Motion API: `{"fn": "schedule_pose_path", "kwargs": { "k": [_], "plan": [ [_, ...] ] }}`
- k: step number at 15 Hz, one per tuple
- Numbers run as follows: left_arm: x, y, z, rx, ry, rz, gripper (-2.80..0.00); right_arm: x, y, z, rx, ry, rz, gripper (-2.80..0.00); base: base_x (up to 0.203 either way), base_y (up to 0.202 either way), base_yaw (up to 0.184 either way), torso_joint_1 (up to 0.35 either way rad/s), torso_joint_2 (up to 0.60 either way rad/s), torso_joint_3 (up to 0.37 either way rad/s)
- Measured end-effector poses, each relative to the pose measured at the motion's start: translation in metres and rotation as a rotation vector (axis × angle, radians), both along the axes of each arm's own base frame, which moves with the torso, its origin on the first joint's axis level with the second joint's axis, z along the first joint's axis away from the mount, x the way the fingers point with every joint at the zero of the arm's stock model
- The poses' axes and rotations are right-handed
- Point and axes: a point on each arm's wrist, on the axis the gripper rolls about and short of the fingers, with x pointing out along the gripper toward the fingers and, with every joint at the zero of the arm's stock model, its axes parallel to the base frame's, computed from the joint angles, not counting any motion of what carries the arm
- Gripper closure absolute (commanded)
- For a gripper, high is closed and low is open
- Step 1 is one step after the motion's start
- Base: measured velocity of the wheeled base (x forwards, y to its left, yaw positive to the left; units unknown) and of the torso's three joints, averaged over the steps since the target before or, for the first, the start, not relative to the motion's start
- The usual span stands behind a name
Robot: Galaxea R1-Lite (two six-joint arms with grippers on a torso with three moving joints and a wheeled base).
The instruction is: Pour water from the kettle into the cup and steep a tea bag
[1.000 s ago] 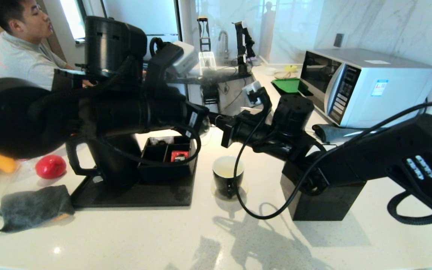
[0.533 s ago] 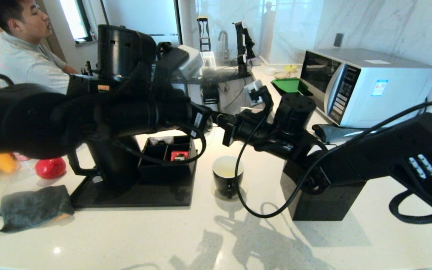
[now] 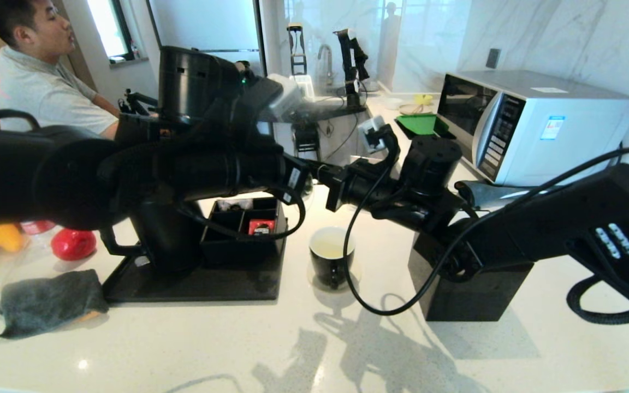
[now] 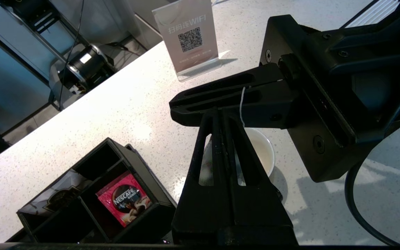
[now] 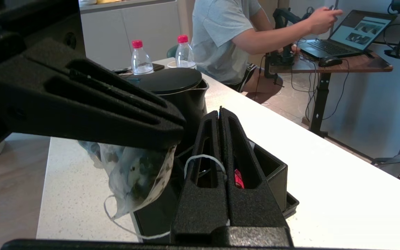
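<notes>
Both grippers meet in the air just above the cup (image 3: 331, 252), small and black with a white inside; whether it holds water I cannot tell. My left gripper (image 4: 217, 113) is shut on the tea bag (image 5: 135, 175), a greyish pouch that hangs under its tips. The right gripper (image 5: 219, 111) crosses it at a right angle and is shut on the tea bag's thin white string (image 5: 203, 158). That string also shows against the right fingers (image 4: 242, 104). The black kettle (image 5: 172, 83) stands behind on a black tray (image 3: 194, 286), largely hidden by my left arm.
On the tray a black organiser box (image 4: 92, 194) holds a red packet (image 4: 123, 201). A grey cloth (image 3: 49, 300) and a red object (image 3: 73, 244) lie at the left. A black block (image 3: 473, 292) and a microwave (image 3: 533, 125) stand at the right. A person (image 3: 36, 82) sits at the back left.
My left arm has shifted to the right and covers more of the kettle. Both grippers stay shut above the cup, at about the same height as before.
</notes>
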Motion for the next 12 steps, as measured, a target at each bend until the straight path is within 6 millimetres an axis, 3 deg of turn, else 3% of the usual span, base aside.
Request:
{"fn": "schedule_pose_path", "kwargs": {
  "k": [4, 5, 6, 12],
  "plan": [
    [0.0005, -0.0004, -0.0009, 0.001, 0.003, -0.001, 0.00, 0.0000, 0.0000, -0.0001, 0.000, 0.001, 0.000, 0.00, 0.000, 0.000, 0.000, 0.000, 0.00, 0.000],
    [0.0005, -0.0003, -0.0012, 0.003, 0.003, 0.000, -1.16, 0.0000, 0.0000, -0.0001, 0.000, 0.002, 0.000, 0.00, 0.000, 0.000, 0.000, 0.000, 0.00, 0.000],
    [0.0004, -0.0003, -0.0013, 0.003, 0.003, -0.001, -2.80, 0.0003, -0.0004, -0.0001, 0.000, 0.001, -0.001, 0.00, 0.000, 0.000, 0.000, 0.000, 0.00, 0.000],
    [0.0007, 0.0004, -0.0031, 0.010, 0.005, 0.018, -2.80, 0.0033, -0.0059, 0.0009, 0.001, 0.000, -0.015, 0.00, 0.000, 0.000, 0.000, 0.000, 0.00, 0.000]
  ]
}}
